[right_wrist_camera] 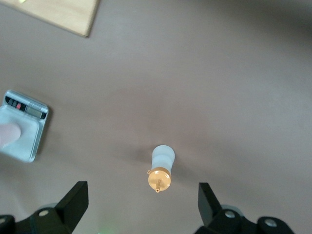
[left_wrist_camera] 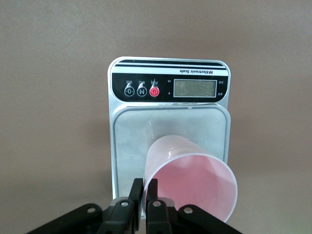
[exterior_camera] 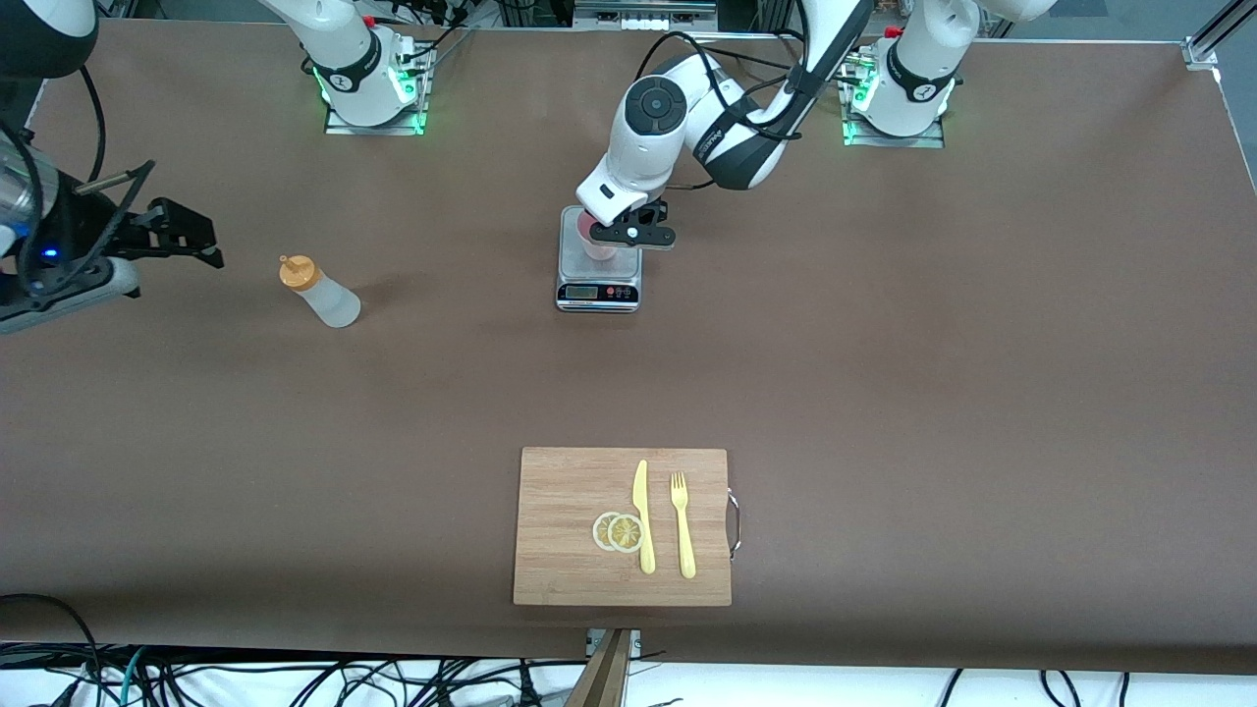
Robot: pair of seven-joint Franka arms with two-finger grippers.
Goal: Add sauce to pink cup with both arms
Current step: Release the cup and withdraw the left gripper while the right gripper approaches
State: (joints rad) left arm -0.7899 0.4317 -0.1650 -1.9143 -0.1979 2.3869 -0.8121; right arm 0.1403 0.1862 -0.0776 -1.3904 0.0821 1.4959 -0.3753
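Pink cup (left_wrist_camera: 191,183); whitish sauce bottle (exterior_camera: 321,293), orange cap; silver scale (left_wrist_camera: 127,141).

My left arm is reaching from its base toward the middle of the table, wrist bent down, and my left gripper (exterior_camera: 636,234) is pinching its fingers (left_wrist_camera: 138,191) together on the cup's (left_wrist_camera: 190,183) rim. My right gripper (exterior_camera: 182,233) is hovering over the table with fingers (right_wrist_camera: 75,200) spread wide.

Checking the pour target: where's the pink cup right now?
The pink cup sits on the scale mid-table, its rim pinched by the left gripper; the sauce bottle stands toward the right arm's end.
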